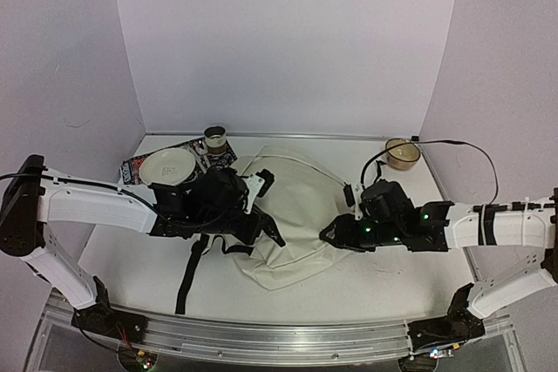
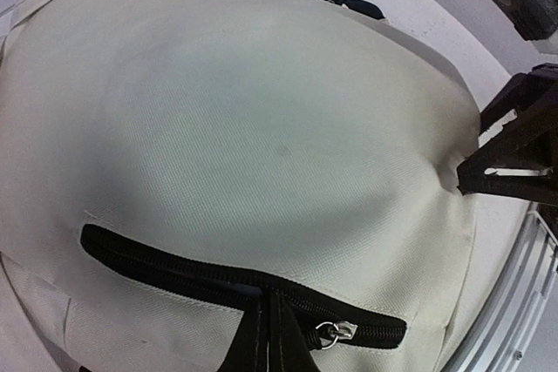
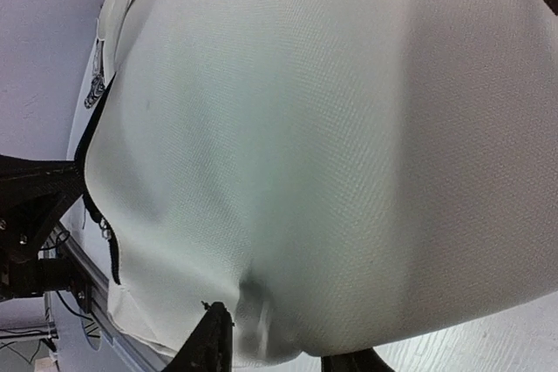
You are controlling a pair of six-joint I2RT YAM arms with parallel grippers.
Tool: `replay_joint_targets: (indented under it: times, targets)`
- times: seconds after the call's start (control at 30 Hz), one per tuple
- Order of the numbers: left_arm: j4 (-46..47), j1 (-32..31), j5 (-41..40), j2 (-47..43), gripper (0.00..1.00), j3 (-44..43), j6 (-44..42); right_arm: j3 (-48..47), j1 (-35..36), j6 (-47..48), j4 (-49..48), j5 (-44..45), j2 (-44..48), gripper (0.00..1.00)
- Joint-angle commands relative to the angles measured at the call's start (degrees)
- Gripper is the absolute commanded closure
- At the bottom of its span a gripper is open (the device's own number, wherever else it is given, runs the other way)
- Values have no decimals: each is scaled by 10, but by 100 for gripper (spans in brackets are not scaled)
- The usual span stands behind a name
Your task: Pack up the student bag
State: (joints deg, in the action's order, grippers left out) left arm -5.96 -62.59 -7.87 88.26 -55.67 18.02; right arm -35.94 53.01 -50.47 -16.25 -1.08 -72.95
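The student bag [image 1: 301, 206] lies flat mid-table, cream fabric up, one black strap [image 1: 187, 274] trailing toward the near edge. My left gripper [image 1: 261, 219] rests on its left side. In the left wrist view its fingers [image 2: 266, 320] are pressed together, pinching the lip of the black pocket zipper [image 2: 157, 263] just left of the silver slider [image 2: 336, 331]. My right gripper [image 1: 330, 233] is at the bag's right edge. Its jaws [image 3: 281, 335] stand apart around a puckered fold of cream cloth that neither finger presses. The left wrist view also shows this gripper [image 2: 475, 172] at the pucker.
A white plate [image 1: 167, 165] sits on a printed placemat [image 1: 131, 170] at the back left, with a brown cup [image 1: 214, 138] behind it. A tan bowl [image 1: 403, 153] stands at the back right near a black cable. An aluminium rail [image 1: 279, 337] runs along the near edge.
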Motion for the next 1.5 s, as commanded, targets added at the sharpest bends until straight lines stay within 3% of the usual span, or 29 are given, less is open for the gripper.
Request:
replay_joint_targets:
  times: [0.0,0.2,0.37,0.57,0.8,1.03,1.3,1.4,1.47]
  targets:
    - [131,5,113,-46,100,38,-3,-68,3,103,134,-28,15,54]
    - [170,5,147,-49,100,50,-8,-122,37,217,241,7,32,41]
    - [212,5,175,-39,100,62,-9,-158,102,318,252,68,18,35]
    - [237,6,174,-26,100,61,-2,-203,131,385,259,114,-31,31]
    - [262,12,174,-23,100,71,10,-184,149,424,124,99,-79,31]
    - [314,33,195,-16,100,108,45,-141,177,491,-11,180,-140,28]
    - [352,46,229,-13,100,126,66,-93,178,526,-86,247,-201,32]
    - [368,49,243,-7,100,133,72,-82,178,533,-93,283,-226,44]
    - [376,53,248,-2,100,136,74,-76,178,533,-94,298,-234,58]
